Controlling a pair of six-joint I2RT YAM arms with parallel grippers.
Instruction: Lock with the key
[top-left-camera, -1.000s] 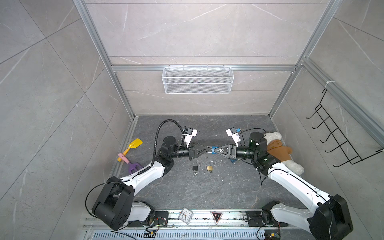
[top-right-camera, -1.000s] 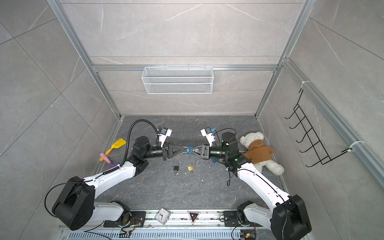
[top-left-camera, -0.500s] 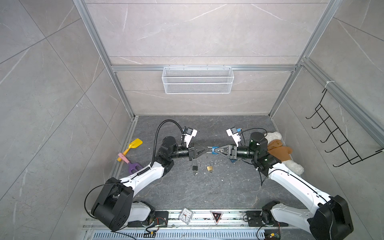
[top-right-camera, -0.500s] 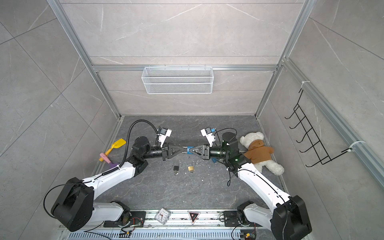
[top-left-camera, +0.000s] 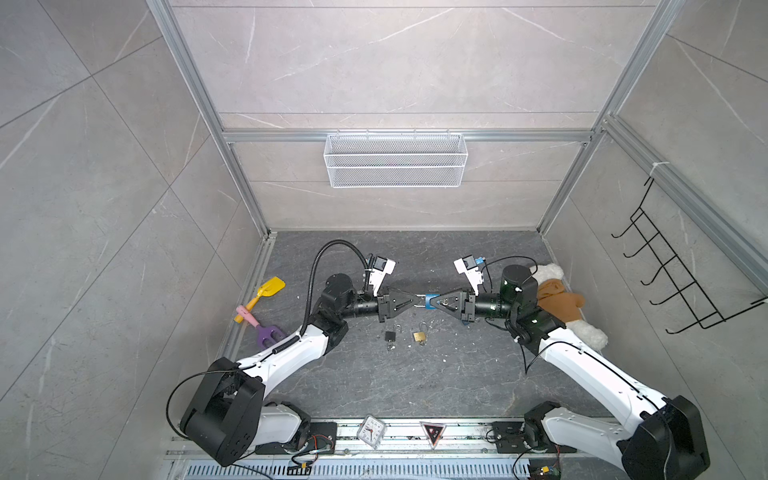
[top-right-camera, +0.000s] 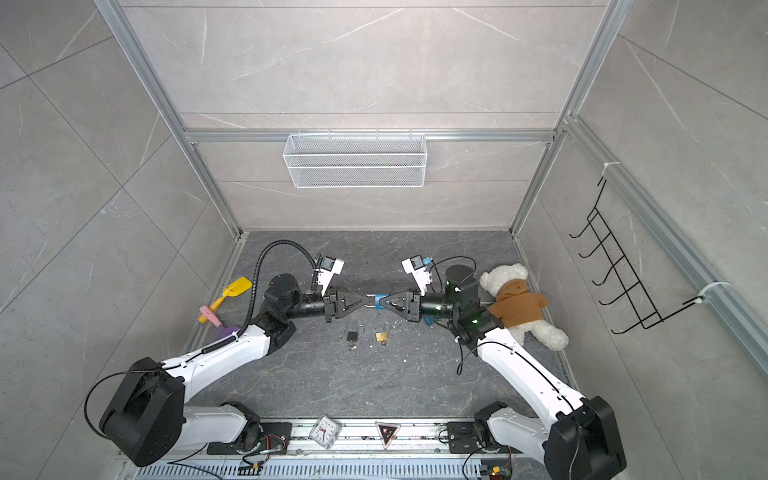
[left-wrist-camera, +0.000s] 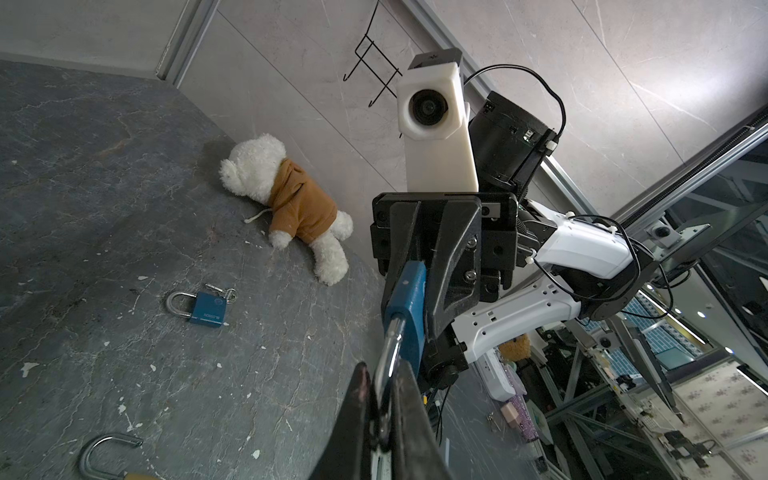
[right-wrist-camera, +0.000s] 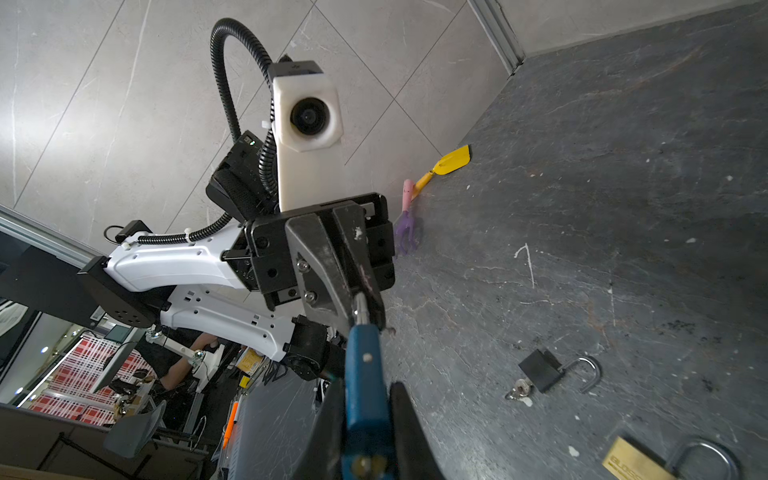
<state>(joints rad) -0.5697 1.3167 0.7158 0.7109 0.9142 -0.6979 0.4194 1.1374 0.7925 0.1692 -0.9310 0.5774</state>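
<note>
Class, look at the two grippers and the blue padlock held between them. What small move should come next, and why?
Probably the left gripper should press the shackle straight toward the right gripper. The right gripper is shut on the body of the blue padlock and the left on its shackle, both above the floor. Whether the shackle is fully seated cannot be told, so pushing it home seems sensible.
</note>
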